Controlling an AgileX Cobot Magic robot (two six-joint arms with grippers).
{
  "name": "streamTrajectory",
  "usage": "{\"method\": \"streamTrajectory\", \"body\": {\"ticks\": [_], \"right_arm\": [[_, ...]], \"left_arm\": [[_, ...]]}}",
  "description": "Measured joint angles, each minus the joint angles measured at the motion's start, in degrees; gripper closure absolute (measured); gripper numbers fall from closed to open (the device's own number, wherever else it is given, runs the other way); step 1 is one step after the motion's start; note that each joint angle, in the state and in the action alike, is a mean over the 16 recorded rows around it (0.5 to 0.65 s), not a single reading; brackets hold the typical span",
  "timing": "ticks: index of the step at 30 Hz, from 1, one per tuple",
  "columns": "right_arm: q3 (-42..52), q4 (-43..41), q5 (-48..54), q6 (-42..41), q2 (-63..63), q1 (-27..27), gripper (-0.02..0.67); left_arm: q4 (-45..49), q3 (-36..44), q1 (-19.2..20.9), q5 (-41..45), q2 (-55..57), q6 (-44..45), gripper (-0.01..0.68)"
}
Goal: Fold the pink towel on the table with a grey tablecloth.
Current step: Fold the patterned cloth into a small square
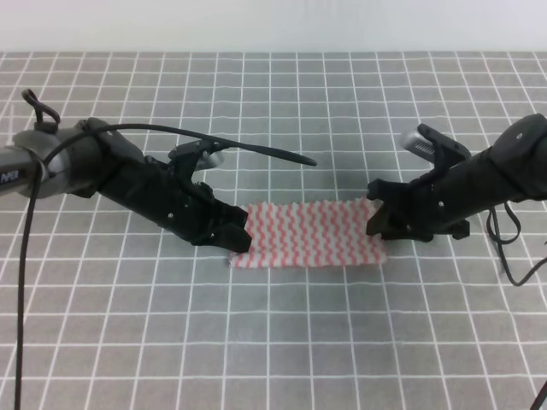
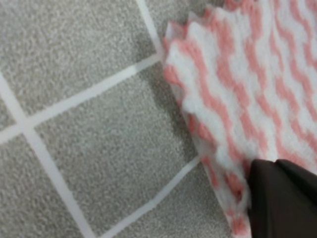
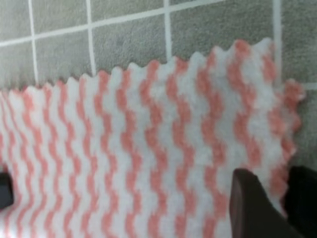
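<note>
- Grey cloth with white grid lines is covering the whole table (image 1: 282, 342) in the high view, and the pink towel (image 1: 308, 236) is lying flat near the middle of it, well away from every table edge.
- From up high, the towel is looking wider than it is deep, so its long side is running left to right, from one arm to the other.
- At the towel's left end, the left gripper (image 1: 232, 229) is sitting low, and the right gripper (image 1: 380, 215) is sitting at the right end. Both are about as near to the towel as each other.
- Black fingers are hiding both towel ends from above, so I cannot tell there how wide the jaws are standing.
- Looking through the left wrist camera, the towel (image 2: 247, 79) is filling the upper right, with its jagged edge lying on the grey cloth (image 2: 89, 139). One dark fingertip (image 2: 282, 198) is resting on the towel near its corner. The other fingertip is close beside it, but I cannot tell if the gripper is holding anything.
- Looking through the right wrist camera, the towel (image 3: 148, 158) is spreading left, away from the camera. Two dark fingertips (image 3: 252, 208) are showing at the bottom right with the towel's edge sitting between them. They look close together, but the pinch spot is cut off, so I cannot tell if they are gripping it.
</note>
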Motion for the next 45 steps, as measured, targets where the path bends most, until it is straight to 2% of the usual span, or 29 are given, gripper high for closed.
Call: {"method": "streamTrajectory", "body": {"ticks": [13, 25, 32, 45], "right_arm": [[-3.3, -3.7, 5.6, 1.4, 0.9, 0.2, 0.529], [-3.6, -8.2, 5.9, 5.1, 0.8, 0.2, 0.618], [-4.4, -7.0, 6.1, 4.9, 0.9, 0.2, 0.654], [-8.8, -0.1, 9.6, 0.9, 0.8, 1.2, 0.659]], "left_arm": [[0.0, 0.0, 0.0, 0.1, 0.0, 0.1, 0.676], [0.1, 0.0, 0.0, 0.2, 0.0, 0.2, 0.676], [0.1, 0.0, 0.0, 0.2, 0.0, 0.3, 0.676], [0.0, 0.0, 0.0, 0.2, 0.0, 0.4, 0.676]]}}
